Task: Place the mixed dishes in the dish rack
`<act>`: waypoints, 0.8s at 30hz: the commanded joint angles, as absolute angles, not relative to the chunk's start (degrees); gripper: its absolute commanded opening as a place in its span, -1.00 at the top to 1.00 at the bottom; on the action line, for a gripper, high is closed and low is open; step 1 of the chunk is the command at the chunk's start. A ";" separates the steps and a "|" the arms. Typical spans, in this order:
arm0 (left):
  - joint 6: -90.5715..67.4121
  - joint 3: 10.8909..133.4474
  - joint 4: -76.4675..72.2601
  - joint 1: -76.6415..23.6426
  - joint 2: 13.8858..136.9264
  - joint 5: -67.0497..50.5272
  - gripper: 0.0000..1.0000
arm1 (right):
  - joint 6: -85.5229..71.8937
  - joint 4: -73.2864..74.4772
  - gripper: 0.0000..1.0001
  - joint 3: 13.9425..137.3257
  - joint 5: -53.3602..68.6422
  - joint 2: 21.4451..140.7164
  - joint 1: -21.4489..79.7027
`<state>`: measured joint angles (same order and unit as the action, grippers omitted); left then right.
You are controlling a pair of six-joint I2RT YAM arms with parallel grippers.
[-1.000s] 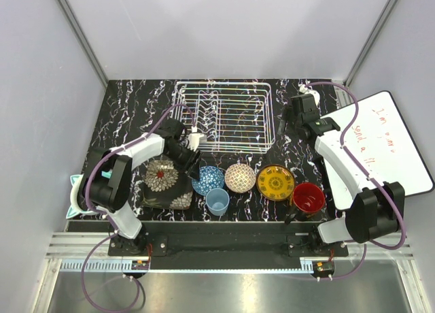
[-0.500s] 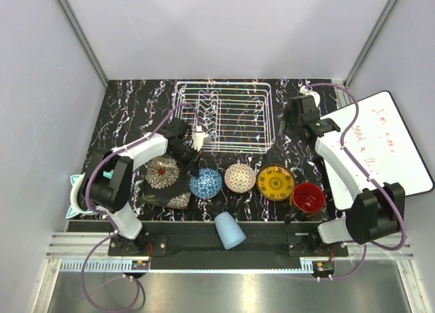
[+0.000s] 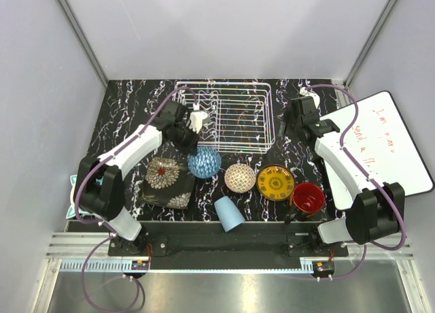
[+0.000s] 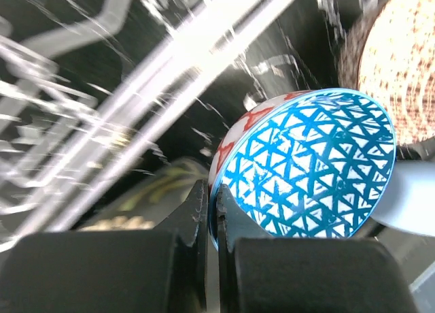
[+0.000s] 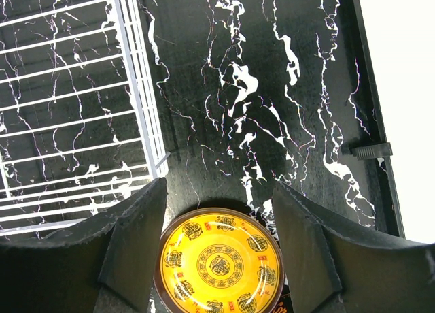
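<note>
My left gripper (image 3: 190,141) (image 4: 212,211) is shut on the rim of the blue patterned bowl (image 3: 204,162) (image 4: 312,167), which is tilted on edge and lifted just in front of the white wire dish rack (image 3: 224,116) (image 4: 170,61). On the table lie the black square plate (image 3: 165,182), beige bowl (image 3: 240,177) (image 4: 401,61), yellow plate (image 3: 275,182) (image 5: 219,262) and red-inside mug (image 3: 308,197). The light-blue cup (image 3: 229,213) (image 4: 408,197) lies tipped on its side near the front edge. My right gripper (image 3: 287,128) (image 5: 219,190) hangs open and empty, high above the yellow plate, beside the rack (image 5: 68,88).
A whiteboard (image 3: 380,146) (image 5: 401,88) leans at the table's right edge. A teal item (image 3: 73,190) sits at the front left edge. Grey walls close in the back and both sides.
The left gripper closed on the blue bowl's rim and lifted it back toward the rack. The light-blue cup toppled and slid toward the front edge. The right arm barely moved.
</note>
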<state>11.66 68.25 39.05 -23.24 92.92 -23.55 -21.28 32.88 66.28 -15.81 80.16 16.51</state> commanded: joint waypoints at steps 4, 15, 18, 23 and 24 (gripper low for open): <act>15.46 82.50 37.53 -22.85 84.73 -3.19 1.00 | -22.41 32.08 -0.42 66.09 -15.65 79.19 17.05; 28.55 102.53 30.07 -20.22 95.43 29.76 1.00 | -23.82 31.20 -0.42 65.04 -14.33 79.37 17.05; 32.67 107.47 21.41 -19.95 101.67 39.76 1.00 | -24.61 31.03 -0.42 63.99 -14.24 78.93 16.96; 41.37 113.11 7.85 -21.97 114.24 56.18 1.00 | -25.05 30.32 -0.42 62.32 -14.68 78.22 16.96; 45.66 114.25 3.12 -22.58 117.74 59.21 1.00 | -25.14 30.24 -0.41 62.14 -14.76 78.14 16.96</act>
<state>33.34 109.08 21.89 -20.27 109.49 39.16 -23.86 32.21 62.81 -14.37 80.14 16.51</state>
